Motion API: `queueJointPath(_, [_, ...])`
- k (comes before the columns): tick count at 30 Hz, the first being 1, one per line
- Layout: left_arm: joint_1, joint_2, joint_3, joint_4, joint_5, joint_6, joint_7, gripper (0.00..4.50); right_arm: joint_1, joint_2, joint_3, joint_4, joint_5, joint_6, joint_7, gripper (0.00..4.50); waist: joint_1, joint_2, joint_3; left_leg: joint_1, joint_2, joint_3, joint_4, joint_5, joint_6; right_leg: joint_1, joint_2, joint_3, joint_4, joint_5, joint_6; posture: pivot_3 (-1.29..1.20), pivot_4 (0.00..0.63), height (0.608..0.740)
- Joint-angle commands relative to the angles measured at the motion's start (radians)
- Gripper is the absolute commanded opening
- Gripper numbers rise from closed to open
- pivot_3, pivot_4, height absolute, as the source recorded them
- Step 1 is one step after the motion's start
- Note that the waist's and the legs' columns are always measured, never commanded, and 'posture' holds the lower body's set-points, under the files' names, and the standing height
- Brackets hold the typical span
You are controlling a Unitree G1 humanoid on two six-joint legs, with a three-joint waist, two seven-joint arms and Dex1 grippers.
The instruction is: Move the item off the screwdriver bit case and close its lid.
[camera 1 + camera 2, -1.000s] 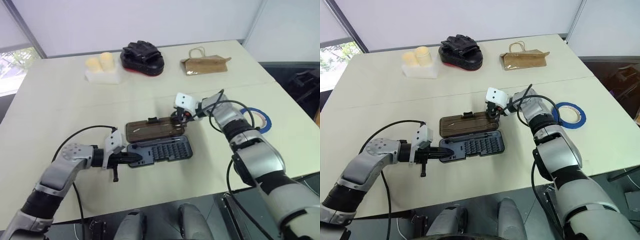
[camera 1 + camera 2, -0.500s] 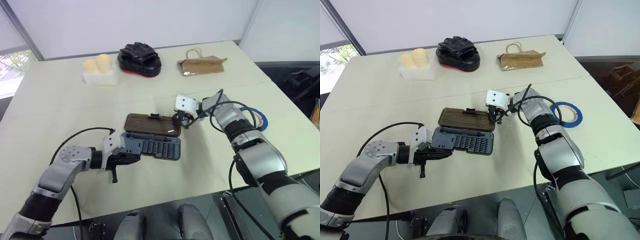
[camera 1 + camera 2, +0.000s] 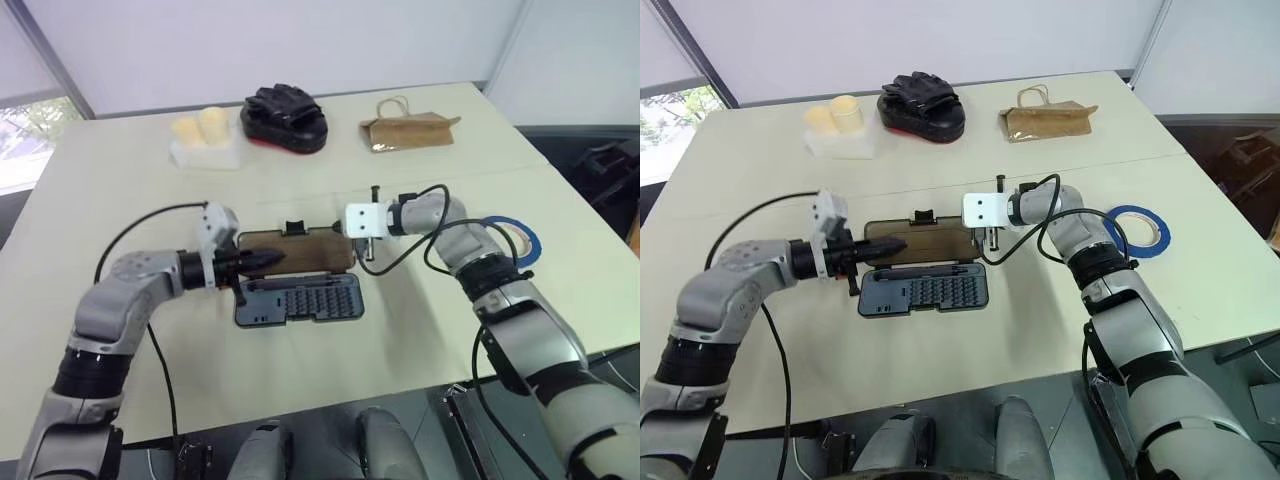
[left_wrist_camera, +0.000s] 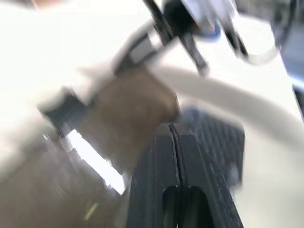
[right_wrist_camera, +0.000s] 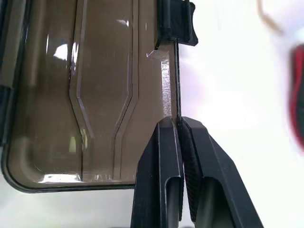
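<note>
The screwdriver bit case (image 3: 300,298) lies open mid-table, its dark tray with rows of bits nearest me. Its smoky-brown lid (image 3: 312,250) stands tilted up behind the tray, with the black latch (image 5: 175,21) on its far long edge. My right gripper (image 5: 176,124) is shut on the lid's thin edge at its right end. My left gripper (image 3: 272,259) is shut, its fingertips in the air over the lid's left part with nothing seen between them. The item, a blue tape ring (image 3: 515,238), lies flat on the table to the right of my right arm, apart from the case.
At the back of the table sit a black glove pile on a red base (image 3: 285,115), a brown paper bag (image 3: 410,130) and a white holder with two pale cylinders (image 3: 205,138). Cables hang from both wrists. The table's front edge is close below the case.
My left gripper has risen from the tray's left end to the lid's left part. The tray, lifted half a second ago, sits lower. My right gripper rolled, and the lid now tilts up.
</note>
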Motion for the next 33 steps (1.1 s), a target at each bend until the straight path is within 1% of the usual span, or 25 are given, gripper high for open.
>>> queueJointPath(1, [-0.085,-0.023,0.096,0.079,-0.033,0.009,0.073,0.00,0.028,-0.021,-0.021,-0.114,-0.002,-0.010,-0.052,0.07,0.000,0.000,0.000,0.000,0.000,0.000,0.000,0.000,0.000,0.000,0.000,0.000,0.000,0.000,0.000,0.00,0.150,0.740])
queueJointPath(4, [-0.149,-0.035,0.137,0.179,-0.011,-0.019,0.126,0.00,0.049,-0.030,-0.030,-0.160,0.000,0.004,-0.082,0.07,-0.001,0.000,0.000,0.000,0.000,0.000,0.000,0.000,0.000,0.000,0.000,0.000,0.000,0.000,0.000,0.00,0.150,0.740])
queueJointPath(8, [-0.238,-0.037,0.191,0.383,0.039,-0.103,0.203,0.00,0.074,-0.034,-0.039,-0.218,0.015,0.028,-0.097,0.07,0.000,0.000,0.000,0.000,0.000,0.000,0.000,0.000,0.000,0.000,0.000,0.000,0.000,0.000,0.000,0.00,0.150,0.740])
queueJointPath(14, [-0.284,-0.030,0.165,0.636,0.165,-0.280,0.225,0.00,0.083,-0.035,-0.031,-0.258,0.006,0.034,-0.107,0.07,-0.001,0.000,0.000,0.000,0.000,0.000,0.000,0.000,0.000,0.000,0.000,-0.001,0.000,0.000,0.000,0.00,0.150,0.740])
queueJointPath(16, [-0.289,-0.033,0.150,0.693,0.196,-0.323,0.212,0.00,0.081,-0.033,-0.030,-0.258,0.006,0.036,-0.109,0.07,-0.001,0.000,0.000,0.000,-0.001,0.000,0.000,0.000,0.000,0.000,0.000,-0.001,0.000,0.000,0.000,0.00,0.150,0.740])
queueJointPath(20, [-0.240,-0.066,0.058,0.737,0.262,-0.390,0.116,0.00,0.082,-0.035,-0.028,-0.275,0.003,0.033,-0.115,0.07,0.002,0.000,0.000,-0.001,-0.001,0.000,0.001,0.000,0.000,0.000,0.000,-0.001,0.000,0.000,0.000,0.00,0.150,0.740])
queueJointPath(23, [-0.236,-0.081,0.040,0.749,0.269,-0.403,0.066,0.00,0.081,-0.035,-0.029,-0.280,0.004,0.039,-0.116,0.07,0.001,0.000,0.000,-0.001,-0.001,0.000,0.001,0.000,0.000,0.000,0.000,-0.001,0.000,0.000,0.000,0.00,0.150,0.740])
queueJointPath(27, [-0.220,-0.085,0.009,0.716,0.257,-0.359,-0.030,0.00,0.085,-0.040,-0.029,-0.286,0.001,0.040,-0.118,0.07,-0.002,0.000,0.000,-0.002,-0.001,0.000,0.001,0.000,0.000,-0.001,0.000,-0.001,0.000,0.000,0.000,0.00,0.150,0.740])
queueJointPath(32, [-0.219,-0.088,0.017,0.708,0.262,-0.347,-0.054,0.00,0.097,-0.049,-0.029,-0.307,0.000,0.067,-0.110,0.07,0.000,0.000,0.000,-0.002,-0.001,0.000,0.001,0.000,0.000,-0.001,0.000,-0.001,0.000,0.000,0.000,0.00,0.150,0.740])
queueJointPath(33, [-0.217,-0.086,0.018,0.705,0.263,-0.344,-0.058,0.00,0.101,-0.052,-0.030,-0.317,0.001,0.077,-0.105,0.33,0.001,0.000,0.000,-0.002,-0.001,0.000,0.001,0.000,0.000,-0.001,0.000,-0.001,0.000,0.000,0.000,0.00,0.150,0.740])
